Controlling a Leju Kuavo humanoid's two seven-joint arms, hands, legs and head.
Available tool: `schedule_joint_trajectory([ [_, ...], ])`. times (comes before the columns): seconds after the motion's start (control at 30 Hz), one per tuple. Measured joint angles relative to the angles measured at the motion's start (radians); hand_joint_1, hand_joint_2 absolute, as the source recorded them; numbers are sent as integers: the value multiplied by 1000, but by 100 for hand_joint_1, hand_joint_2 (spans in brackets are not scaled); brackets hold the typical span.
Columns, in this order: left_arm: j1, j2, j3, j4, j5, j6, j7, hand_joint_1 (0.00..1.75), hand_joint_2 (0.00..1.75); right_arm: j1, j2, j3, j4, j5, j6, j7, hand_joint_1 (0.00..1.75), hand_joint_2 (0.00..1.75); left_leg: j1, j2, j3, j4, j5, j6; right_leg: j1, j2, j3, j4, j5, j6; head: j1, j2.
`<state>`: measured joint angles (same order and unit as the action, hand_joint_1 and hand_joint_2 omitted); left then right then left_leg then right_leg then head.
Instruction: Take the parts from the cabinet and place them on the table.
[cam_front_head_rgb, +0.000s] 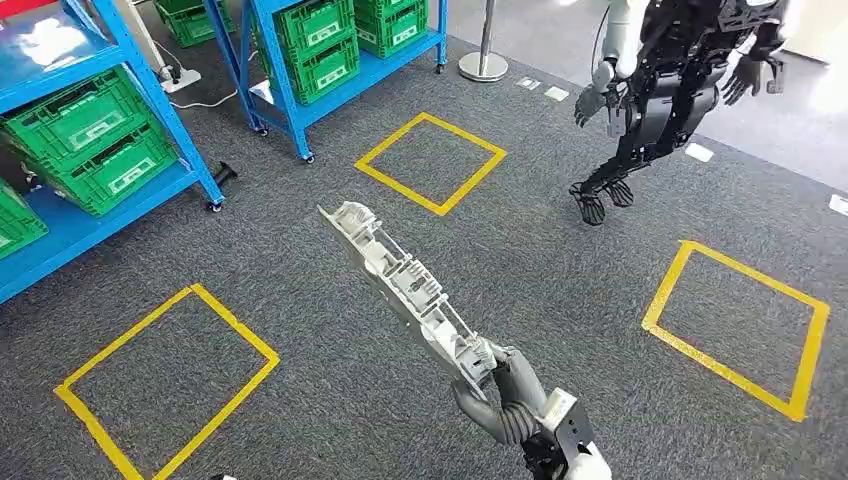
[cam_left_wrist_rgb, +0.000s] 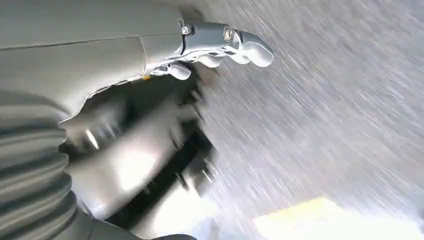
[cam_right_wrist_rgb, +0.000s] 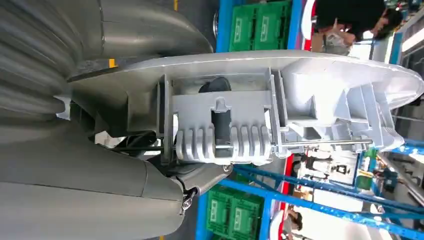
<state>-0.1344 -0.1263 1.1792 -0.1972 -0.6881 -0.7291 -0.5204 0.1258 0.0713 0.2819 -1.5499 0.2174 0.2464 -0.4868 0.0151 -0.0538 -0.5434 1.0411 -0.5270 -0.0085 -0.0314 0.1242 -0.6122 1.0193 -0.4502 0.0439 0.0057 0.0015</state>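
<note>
while right hand (cam_front_head_rgb: 503, 392) grips near end, grey part (cam_front_head_rgb: 405, 285) juts forward-left over carpet; left hand (cam_left_wrist_rgb: 220, 47) state unclear.

Long pale-grey ribbed cast part (cam_front_head_rgb: 405, 285) — held by one end, angled up over carpet.

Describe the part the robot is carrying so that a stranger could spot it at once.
On the grey carpet between the yellow taped squares, the right hand holds a long silver-grey part by its near end. It alone is ribbed, pale metal, angled toward the blue shelves.
</note>
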Motion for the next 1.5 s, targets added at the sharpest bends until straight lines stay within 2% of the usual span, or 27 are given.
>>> schedule_joint_trajectory([
  [0.03,-8,-8,12,0,22,-28,-16,0,175,3,0,-5,-2,-1,-2,0,175,175,7,13,-2,-8,8,13,-2,8,-3,2,1,5,0,0],
  [0.1,-25,-19,42,1,80,-85,-21,0,175,11,0,-11,-11,-2,-12,1,175,175,3,33,-4,-9,12,27,7,-85,-41,81,-52,6,13,0],
  [0.13,-27,-23,61,1,107,-106,-16,0,175,11,0,-14,-15,-1,-15,1,175,175,0,45,-6,-9,12,29,8,-103,-80,159,-92,7,18,0],
  [0.2,-28,-31,101,1,145,-125,1,0,175,18,0,-19,-29,0,-17,1,175,175,-8,76,-9,-8,11,34,10,-113,-146,300,-145,6,18,0],
  [0.23,-29,-33,116,2,172,-136,33,0,175,21,0,-23,-35,0,-17,5,175,175,-12,91,-9,-8,11,35,12,-115,-151,314,-141,4,19,0],
  [0.33,-44,-47,199,3,278,-173,176,0,175,28,0,-31,-48,5,-19,16,175,175,-21,127,-6,-8,9,36,23,-139,-31,112,-43,-17,19,0],
  [0.37,-46,-55,219,3,272,-173,160,0,175,30,0,-32,-53,8,-22,16,175,175,-22,135,-4,-8,8,36,33,-182,19,31,-25,-31,20,0],
  [0.4,-46,-62,224,3,254,-173,119,0,175,31,0,-35,-60,10,-27,16,175,175,-32,144,-6,-7,4,30,39,-204,24,11,-36,-36,17,0],
  [0.53,-56,-79,225,2,230,-168,48,0,175,36,-1,-41,-78,12,-31,13,175,175,-32,178,1,-13,4,12,36,-160,17,-3,-20,-50,16,0],
  [0.57,-58,-79,225,2,228,-167,46,0,175,39,-1,-42,-82,12,-31,12,175,175,-27,147,-3,1,-6,5,29,-154,22,-9,-14,-52,17,0],
  [0.63,-58,-82,230,2,227,-167,41,0,175,38,-2,-45,-83,12,-31,12,175,175,-20,76,-53,118,-81,-4,24,-134,19,-11,-10,-59,7,0],
  [0.7,-53,-82,233,2,227,-167,41,0,175,39,-2,-47,-83,12,-30,12,175,175,-15,59,-124,273,-145,-10,24,-108,16,-10,-9,-59,6,0],
  [0.73,-52,-82,233,2,227,-167,41,0,175,41,-2,-48,-83,12,-31,12,175,175,-13,59,-138,298,-142,-12,24,-96,16,-9,-8,-58,6,0],
  [0.77,-52,-82,233,2,227,-167,41,0,175,44,-2,-48,-83,12,-31,12,175,175,-11,58,-128,277,-117,-13,23,-83,16,-9,-8,-57,6,0],
  [0.83,-54,-81,233,0,227,-167,40,0,175,45,-2,-50,-83,12,-30,13,175,175,-5,48,-52,111,-21,-16,19,-57,16,-5,-6,-51,6,0],
  [0.87,-54,-81,233,0,227,-167,40,0,175,46,-2,-50,-83,12,-30,12,175,175,1,19,-10,24,15,-18,17,-46,15,-2,-7,-45,6,0],
  [0.9,-55,-83,233,0,231,-168,40,0,175,45,-2,-50,-83,12,-30,13,175,175,4,-23,0,-6,-3,-18,21,-38,9,4,-7,-36,5,0],
  [1.03,-58,-88,236,1,209,-173,10,0,175,46,-3,-54,-84,15,-29,13,175,175,-8,14,-1,-9,10,19,12,-4,-4,-5,7,-4,5,0],
  [1.07,-61,-93,235,1,201,-173,7,0,175,47,-5,-55,-84,15,-29,12,175,175,-2,28,0,-16,16,28,8,-22,-7,6,1,-3,6,0],
  [1.13,-61,-94,233,3,196,-173,17,0,175,45,-8,-55,-84,15,-28,6,175,175,-5,45,-1,-18,17,39,16,-98,-54,101,-60,4,16,0],
  [1.2,-55,-94,233,5,188,-166,50,0,175,45,-10,-55,-82,15,-27,6,175,175,-9,71,-4,-16,15,42,15,-113,-132,263,-130,9,17,0],
  [1.23,-52,-94,232,5,180,-159,58,0,175,45,-10,-56,-80,15,-28,5,175,175,-11,84,-4,-16,15,43,15,-115,-151,304,-138,9,17,0],
  [1.27,-51,-93,231,5,170,-142,57,0,175,48,-12,-57,-80,15,-31,2,175,175,-12,96,-4,-16,14,43,15,-117,-145,294,-123,8,18,0],
  [1.33,-49,-91,226,4,137,-91,47,0,175,60,-14,-58,-81,17,-33,-7,175,175,-13,116,-1,-15,10,40,16,-127,-71,163,-55,2,18,0],
  [1.37,-46,-90,215,3,114,-47,36,0,175,68,-14,-59,-84,17,-34,-13,175,175,-13,125,2,-14,7,37,19,-153,-14,66,-20,-4,18,0],
  [1.4,-43,-87,201,2,94,-1,19,0,175,70,-14,-59,-88,15,-32,-15,175,175,-18,133,3,-13,3,32,28,-211,14,5,-24,-14,21,0],
  [1.5,-41,-79,180,0,69,101,-15,0,175,69,-14,-59,-89,13,-26,-8,175,175,-21,158,8,-16,-1,16,34,-179,8,6,-19,-23,17,0],
])
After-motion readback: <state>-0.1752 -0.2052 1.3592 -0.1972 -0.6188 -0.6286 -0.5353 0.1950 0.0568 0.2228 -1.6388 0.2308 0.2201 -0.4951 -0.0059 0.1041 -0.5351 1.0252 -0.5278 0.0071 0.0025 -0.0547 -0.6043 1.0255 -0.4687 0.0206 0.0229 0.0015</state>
